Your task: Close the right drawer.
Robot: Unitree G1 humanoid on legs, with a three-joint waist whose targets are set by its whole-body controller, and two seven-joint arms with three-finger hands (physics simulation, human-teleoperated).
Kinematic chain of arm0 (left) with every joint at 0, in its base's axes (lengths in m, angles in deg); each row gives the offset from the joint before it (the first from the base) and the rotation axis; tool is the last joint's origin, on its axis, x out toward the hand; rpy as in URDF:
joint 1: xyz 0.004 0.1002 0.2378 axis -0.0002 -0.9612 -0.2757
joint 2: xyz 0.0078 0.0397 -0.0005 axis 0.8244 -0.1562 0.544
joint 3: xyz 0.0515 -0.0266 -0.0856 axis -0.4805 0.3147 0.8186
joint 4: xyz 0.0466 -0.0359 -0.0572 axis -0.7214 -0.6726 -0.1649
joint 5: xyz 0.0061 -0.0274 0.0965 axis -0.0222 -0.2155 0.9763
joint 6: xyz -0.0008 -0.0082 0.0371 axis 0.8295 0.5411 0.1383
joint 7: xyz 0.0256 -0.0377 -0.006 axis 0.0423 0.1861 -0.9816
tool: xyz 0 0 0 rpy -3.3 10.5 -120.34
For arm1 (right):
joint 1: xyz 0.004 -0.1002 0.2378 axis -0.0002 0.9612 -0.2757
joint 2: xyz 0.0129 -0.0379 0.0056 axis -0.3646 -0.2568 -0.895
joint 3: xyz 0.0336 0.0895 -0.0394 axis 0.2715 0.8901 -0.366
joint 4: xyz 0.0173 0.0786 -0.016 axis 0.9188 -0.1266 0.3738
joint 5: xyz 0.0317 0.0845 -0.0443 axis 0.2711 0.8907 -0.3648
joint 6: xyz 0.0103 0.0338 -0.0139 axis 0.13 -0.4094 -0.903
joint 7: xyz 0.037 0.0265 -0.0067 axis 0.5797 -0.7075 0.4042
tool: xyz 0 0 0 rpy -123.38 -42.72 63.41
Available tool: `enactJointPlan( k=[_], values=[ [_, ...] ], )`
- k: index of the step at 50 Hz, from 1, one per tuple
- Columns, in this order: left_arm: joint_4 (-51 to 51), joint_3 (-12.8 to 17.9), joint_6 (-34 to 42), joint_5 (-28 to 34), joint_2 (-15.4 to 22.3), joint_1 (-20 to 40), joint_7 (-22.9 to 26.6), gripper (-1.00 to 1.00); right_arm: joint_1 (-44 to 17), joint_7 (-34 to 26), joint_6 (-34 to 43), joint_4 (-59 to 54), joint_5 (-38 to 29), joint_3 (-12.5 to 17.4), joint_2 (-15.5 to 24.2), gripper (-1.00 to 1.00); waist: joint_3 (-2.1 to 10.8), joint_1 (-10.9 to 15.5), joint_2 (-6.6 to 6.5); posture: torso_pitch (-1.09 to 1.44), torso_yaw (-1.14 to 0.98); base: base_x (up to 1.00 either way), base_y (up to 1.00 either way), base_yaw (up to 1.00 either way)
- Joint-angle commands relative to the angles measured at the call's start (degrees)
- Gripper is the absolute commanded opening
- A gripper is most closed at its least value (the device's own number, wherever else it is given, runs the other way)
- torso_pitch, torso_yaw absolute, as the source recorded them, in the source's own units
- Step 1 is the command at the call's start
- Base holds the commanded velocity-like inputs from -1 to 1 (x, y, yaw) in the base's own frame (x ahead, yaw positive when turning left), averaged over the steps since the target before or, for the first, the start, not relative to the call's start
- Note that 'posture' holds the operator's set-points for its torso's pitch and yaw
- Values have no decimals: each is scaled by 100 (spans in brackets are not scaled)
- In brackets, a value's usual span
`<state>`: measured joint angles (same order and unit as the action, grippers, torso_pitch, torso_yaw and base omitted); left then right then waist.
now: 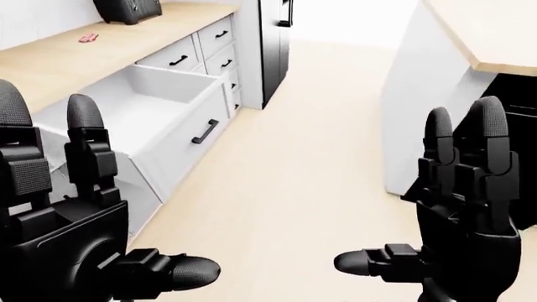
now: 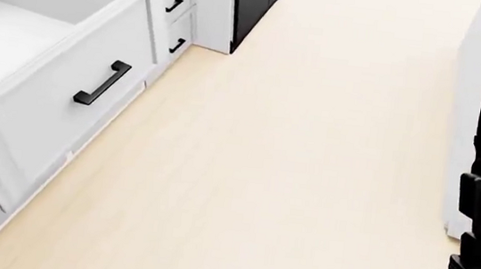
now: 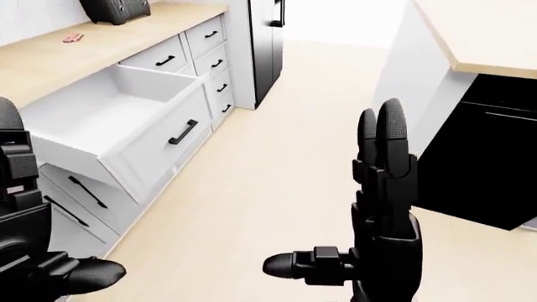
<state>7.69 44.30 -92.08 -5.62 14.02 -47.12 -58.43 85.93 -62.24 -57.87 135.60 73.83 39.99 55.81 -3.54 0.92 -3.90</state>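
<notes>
Drawer [image 3: 126, 126] was pulled fully out under the worktop [image 3: 101, 53], black handle [image 3: 181, 132] facing the aisle [image 3: 269, 189], up and left of the right hand [image 3: 378, 251] and well apart from it. Both hands were spread, fingers upright, thumbs pointing inward, gripping nothing; left hand [image 1: 67, 251] sat just below the drawer's near corner, no contact visible.

The robot's black three-fingered left hand [image 1: 71, 220] is raised at the lower left of the left-eye view, below the pulled-out white drawer with the black bar handle [image 1: 172, 123]. Its two upper fingers stand straight and its thumb juts toward the middle, touching nothing. The matching black right hand [image 1: 457, 220] is held up well to the right of that drawer, likewise spread, fingers upright and thumb pointing left, holding nothing.
</notes>
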Motion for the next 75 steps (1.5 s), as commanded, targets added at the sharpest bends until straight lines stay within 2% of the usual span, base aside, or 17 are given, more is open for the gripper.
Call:
enactJointPlan(
  k=[1, 8, 13, 23, 26, 27, 29, 34, 39, 47, 52, 53, 58, 59, 68, 74, 75],
  values=[
    [204, -44, -110, 0, -8, 36, 19, 100, -48, 28, -53, 250, 9, 31, 30, 100, 13, -40, -42, 0, 0, 0, 0, -40],
    [207, -46, -120, 1, -9, 25, 29, 100, -59, 31, -14, 270, 25, 45, 41, 100, 77, -55, 295, 0, 0, 0, 0, -40],
    [191, -49, -160, -1, -16, -3, 47, 100, -47, 26, -24, 270, 27, 52, 37, 100, 214, -88, 774, 0, 0, 0, 0, -40],
    [234, -55, -90, 1, -8, 26, 11, 100, -44, 26, -114, 184, 22, 56, 34, 100, -5, -105, 226, 0, 0, 0, 0, -39],
    [234, -56, -96, -1, -9, 17, 17, 100, -47, 31, -100, 176, 13, 54, 34, 100, 142, -56, -260, 0, 0, 0, 0, -39],
    [222, -57, -99, 4, -10, 18, 20, 100, -48, 32, -106, 167, 15, 51, 34, 100, 30, 17, 48, 0, 0, 0, 0, -40],
    [207, -54, -117, -7, -12, 10, 31, 100, -47, 35, -111, 159, 17, 55, 35, 100, 49, -44, -30, 0, 0, 0, 0, -39],
    [195, -52, -145, -11, -17, -11, 43, 100, -56, 32, -33, 224, 16, 44, 36, 100, 80, -57, 231, 0, 0, 0, 0, -40],
    [187, -42, -155, -13, -19, -10, 48, 100, -51, 37, -35, 222, 9, 43, 38, 100, 174, -72, 778, 0, 0, 0, 0, -39],
    [200, -32, -118, -16, -13, 20, 31, 100, -94, 57, 24, 187, 38, 82, 32, 100, 29, -134, 412, 0, 0, 0, 0, -29],
    [186, -30, -116, -14, -9, 31, 29, 100, -151, 163, 113, 166, -87, 143, 2, 100, 228, -295, 44, 0, 0, 0, 0, 0],
    [190, -32, -106, -13, -8, 36, 24, 100, -150, 176, 114, 174, -118, 141, -2, 100, 148, -273, 232, 0, 0, 0, 0, 0],
    [158, -46, -139, 1, -11, 29, 36, 100, -143, 204, 122, 168, -228, 97, 3, 100, 287, -122, 335, 0, 0, 0, 3, 0],
    [153, -47, -145, 2, -11, 27, 35, 100, -135, 203, 117, 183, -213, 87, 8, 100, 167, -113, 440, 0, 0, 2, 16, 0],
    [176, -41, -129, -3, -8, 21, 28, 100, -137, 182, 147, 208, -147, 100, 18, 100, 106, -114, 264, 0, 0, 1, 15, 0],
    [168, -33, -132, -7, -9, 30, 26, 100, -128, 194, 123, 183, -156, 115, 13, 100, 60, -168, 615, 0, 0, 2, 15, 0],
    [165, -34, -134, -1, -9, 33, 26, 100, -131, 190, 124, 176, -146, 118, 15, 100, 93, -159, 473, 0, 0, 2, 15, 0]
  ],
)
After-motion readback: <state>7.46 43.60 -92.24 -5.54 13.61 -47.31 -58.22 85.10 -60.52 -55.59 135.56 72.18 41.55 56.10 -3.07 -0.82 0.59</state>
